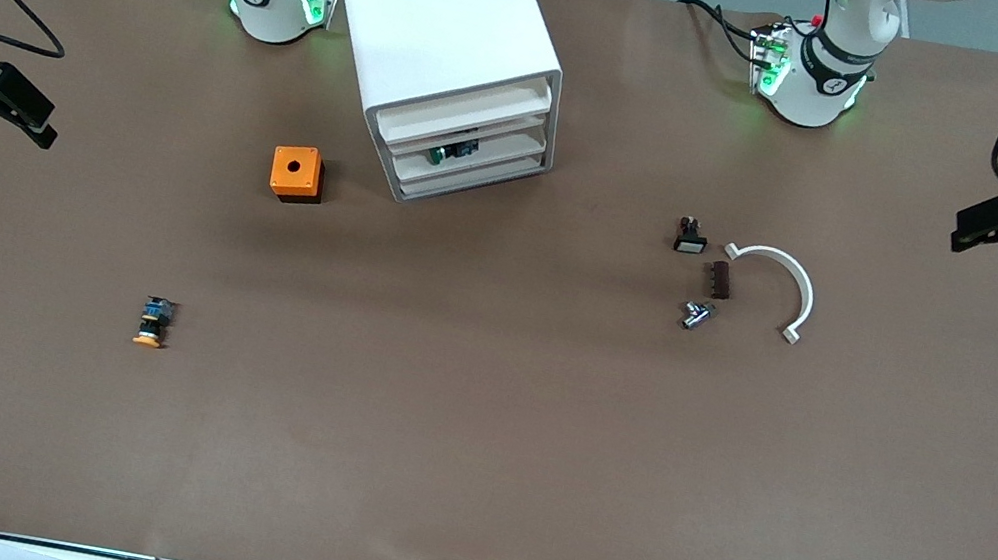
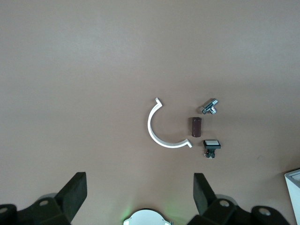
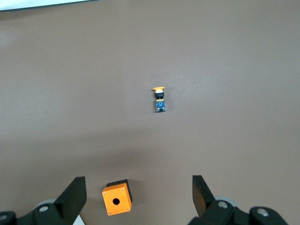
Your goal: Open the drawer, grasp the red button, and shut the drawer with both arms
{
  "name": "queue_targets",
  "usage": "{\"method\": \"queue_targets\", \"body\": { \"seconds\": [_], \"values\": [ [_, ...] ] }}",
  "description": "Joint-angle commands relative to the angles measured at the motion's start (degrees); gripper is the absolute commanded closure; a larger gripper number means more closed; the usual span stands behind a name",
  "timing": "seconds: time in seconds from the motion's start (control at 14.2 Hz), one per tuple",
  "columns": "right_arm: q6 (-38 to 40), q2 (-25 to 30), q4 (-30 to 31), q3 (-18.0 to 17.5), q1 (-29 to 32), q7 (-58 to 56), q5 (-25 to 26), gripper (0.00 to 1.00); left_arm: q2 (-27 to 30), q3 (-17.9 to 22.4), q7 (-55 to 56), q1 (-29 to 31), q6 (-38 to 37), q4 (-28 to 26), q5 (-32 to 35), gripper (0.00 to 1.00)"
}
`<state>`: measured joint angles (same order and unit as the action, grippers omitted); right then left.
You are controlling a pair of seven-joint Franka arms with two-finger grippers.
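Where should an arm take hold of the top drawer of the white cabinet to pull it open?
Best guess: the front lip of the drawer, the top tray in the cabinet. Its face points toward the front camera, so come from in front, hook the edge and pull outward. Both the left gripper and right gripper have their jaws open.

table (image 1: 466, 477) | cabinet (image 1: 445, 28) | orange box (image 1: 297, 173) | yellow-capped button (image 1: 151, 323) | white arc (image 1: 787, 283)

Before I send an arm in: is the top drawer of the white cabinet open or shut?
Shut. The uppermost white drawer sits level with the two lower drawers in the tall white cabinet.
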<state>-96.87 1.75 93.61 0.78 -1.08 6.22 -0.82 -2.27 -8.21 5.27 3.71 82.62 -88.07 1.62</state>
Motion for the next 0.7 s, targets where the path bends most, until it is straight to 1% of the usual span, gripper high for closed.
{"method": "queue_targets", "body": {
  "seconds": [0.0, 0.14, 0.35, 0.63],
  "values": [
    [0.1, 1.59, 1.22, -0.78, 0.91, 0.37, -0.41, 0.0, -3.96, -0.67, 3.06, -0.37, 0.87, 2.29, 0.23, 0.0],
    [0.1, 1.59, 1.22, -0.78, 0.91, 0.37, -0.41, 0.0, -6.94, -0.84, 8.07, -0.81, 0.96, 3.16, 0.05, 0.0],
    [0.1, 1.59, 1.22, -0.78, 1.08, 0.37, -0.41, 0.0, -12.3, -0.75, 15.36, -3.44, 0.96, 5.53, 0.14, 0.0],
    [0.1, 1.68, 1.13, -0.87, 1.44, 0.11, -0.41, 0.0, -17.93, -0.76, 32.75, -7.39, 0.96, 5.98, -0.04, 0.0]
  ]
}}
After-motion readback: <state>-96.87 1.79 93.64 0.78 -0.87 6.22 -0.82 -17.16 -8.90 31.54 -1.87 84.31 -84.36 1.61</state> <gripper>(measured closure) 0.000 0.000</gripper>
